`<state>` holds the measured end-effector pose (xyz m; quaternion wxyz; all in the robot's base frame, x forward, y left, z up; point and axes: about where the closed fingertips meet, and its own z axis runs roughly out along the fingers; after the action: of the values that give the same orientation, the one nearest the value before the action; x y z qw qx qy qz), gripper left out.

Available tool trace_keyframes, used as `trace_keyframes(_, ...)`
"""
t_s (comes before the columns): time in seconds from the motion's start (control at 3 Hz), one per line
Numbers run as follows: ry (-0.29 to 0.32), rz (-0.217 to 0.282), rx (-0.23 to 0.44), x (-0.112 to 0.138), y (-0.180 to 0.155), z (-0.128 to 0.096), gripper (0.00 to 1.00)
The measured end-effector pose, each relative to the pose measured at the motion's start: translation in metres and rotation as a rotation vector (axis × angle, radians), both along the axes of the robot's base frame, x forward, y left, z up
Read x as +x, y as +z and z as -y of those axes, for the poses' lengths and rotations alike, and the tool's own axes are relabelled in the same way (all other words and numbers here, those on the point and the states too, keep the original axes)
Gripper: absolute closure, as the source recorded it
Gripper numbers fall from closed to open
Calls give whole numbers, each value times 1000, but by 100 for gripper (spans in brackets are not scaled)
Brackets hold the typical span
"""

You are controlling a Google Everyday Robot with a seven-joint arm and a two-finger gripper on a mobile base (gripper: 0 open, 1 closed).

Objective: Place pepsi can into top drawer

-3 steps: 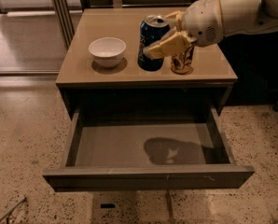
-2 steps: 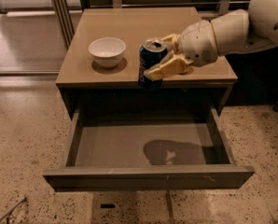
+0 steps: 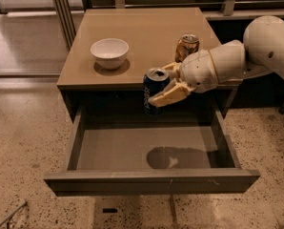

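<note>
End effector [image 3: 157, 84] over open drawer [image 3: 151, 180]; gold can [image 3: 187, 44] behind.

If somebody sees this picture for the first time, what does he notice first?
The gripper, shut on the pepsi can, holds it in the air just past the table's front edge, above the open top drawer. On the table behind stand a white bowl at the left and a gold-brown can at the right.

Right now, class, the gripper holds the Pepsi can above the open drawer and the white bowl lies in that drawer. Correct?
Not quite: the camera view shows the bowl on the table, not in the drawer. The gripper does hold the Pepsi can above the open drawer.
</note>
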<state>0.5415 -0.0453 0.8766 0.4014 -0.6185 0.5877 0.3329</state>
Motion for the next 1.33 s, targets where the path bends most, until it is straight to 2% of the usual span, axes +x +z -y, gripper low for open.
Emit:
trace_keyframes(0.33, 18, 3, -52, -6, -40, 13, 100)
trace_keyframes(0.67, 29, 25, -80, -10, -94, 25, 100)
trace_keyframes(1.0, 45, 47, -66, -10, -156, 33, 100)
trace_keyframes(1.33, 46, 49, -73, -11, -163, 33, 100)
